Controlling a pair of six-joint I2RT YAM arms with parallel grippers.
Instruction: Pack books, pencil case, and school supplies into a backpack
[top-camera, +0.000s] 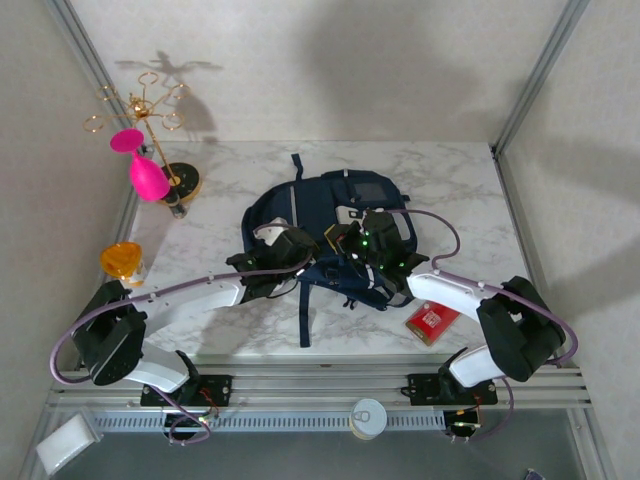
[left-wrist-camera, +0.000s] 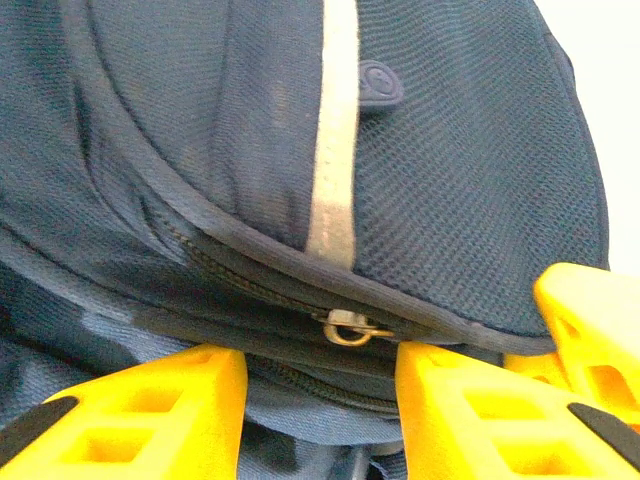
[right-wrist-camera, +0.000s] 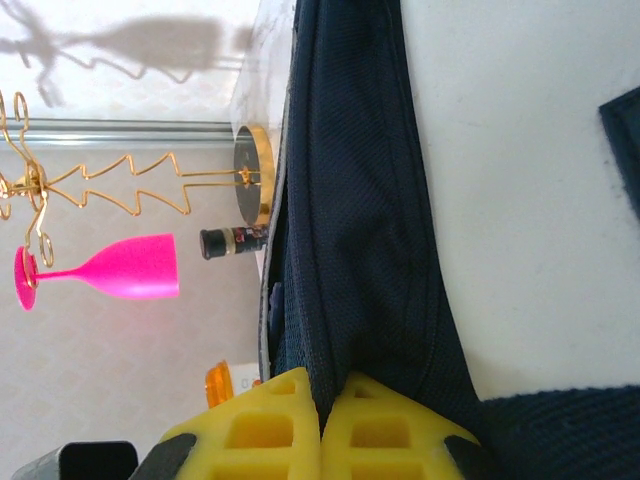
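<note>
**Grippers meet at a backpack's zipper**

A navy backpack (top-camera: 275, 215) lies flat in the middle of a marble table (top-camera: 470, 200), with both arms reaching over its near edge. The left gripper (left-wrist-camera: 320, 372) has its yellow fingers (left-wrist-camera: 150, 410) spread apart, and a metal zipper pull (left-wrist-camera: 350, 328) sits just beyond the gap between them. The right gripper (right-wrist-camera: 322, 388) is pinched tight on a fold of the backpack's fabric. A small red pack (top-camera: 432, 320) lies on the table near the right arm, apart from the backpack.

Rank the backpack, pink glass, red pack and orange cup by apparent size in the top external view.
1. backpack, clearly largest
2. pink glass
3. red pack and orange cup look about alike; not ranked.
</note>
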